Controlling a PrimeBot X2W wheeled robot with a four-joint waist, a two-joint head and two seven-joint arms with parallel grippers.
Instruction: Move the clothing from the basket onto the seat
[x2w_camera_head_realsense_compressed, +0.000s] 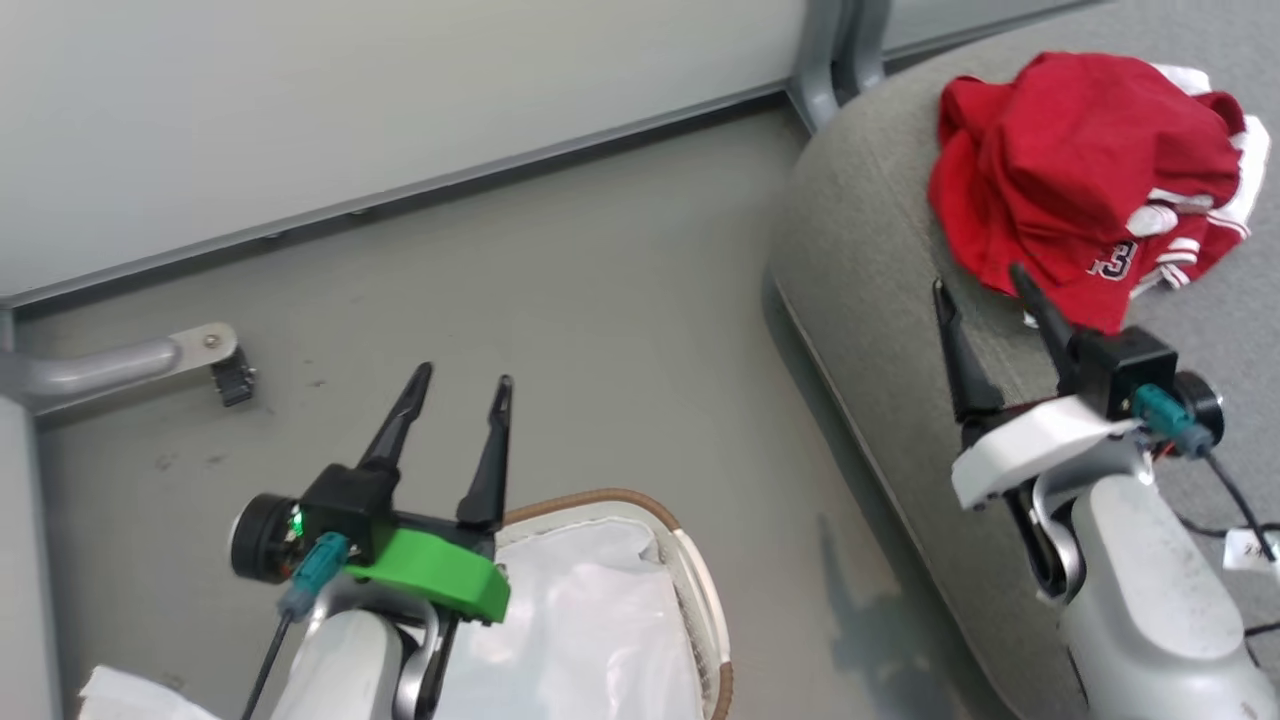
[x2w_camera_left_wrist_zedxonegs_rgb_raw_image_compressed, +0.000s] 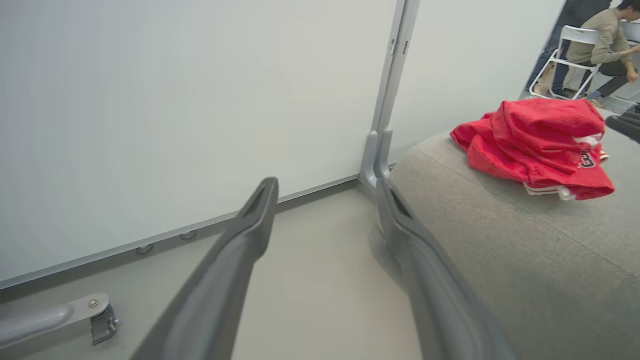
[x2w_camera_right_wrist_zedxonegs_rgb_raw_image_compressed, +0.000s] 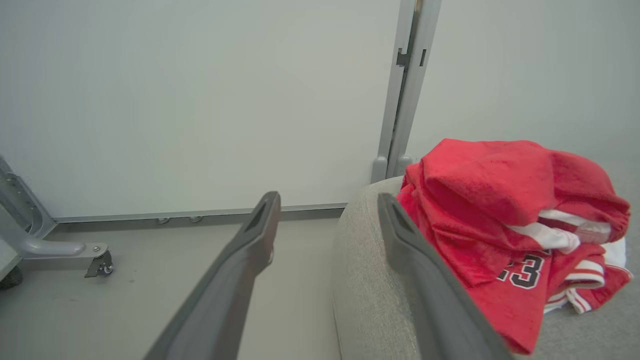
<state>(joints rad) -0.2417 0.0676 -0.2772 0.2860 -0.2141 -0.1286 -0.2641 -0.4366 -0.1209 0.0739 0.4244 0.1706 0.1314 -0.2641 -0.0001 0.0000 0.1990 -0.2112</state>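
the clothing (x2w_camera_head_realsense_compressed: 1085, 170) lies heaped on the seat (x2w_camera_head_realsense_compressed: 880, 250) at 2 o'clock in the head view, a dark number showing on its lower fold. the basket (x2w_camera_head_realsense_compressed: 700, 570) sits at 6 o'clock holding its white cloth liner (x2w_camera_head_realsense_compressed: 590, 620); the arm hides part of its inside, so any other contents can't be told. the left gripper (x2w_camera_head_realsense_compressed: 465, 378) hangs spread over the floor at 8 o'clock. the right gripper (x2w_camera_head_realsense_compressed: 977, 277), fingers apart, is at 3 o'clock just beside the clothing.

Soft red cloth clothing (x2w_camera_head_realsense_compressed: 1080, 150), matt fabric seat (x2w_camera_head_realsense_compressed: 870, 230) (rough weave), smooth plastic basket (x2w_camera_head_realsense_compressed: 706, 600)
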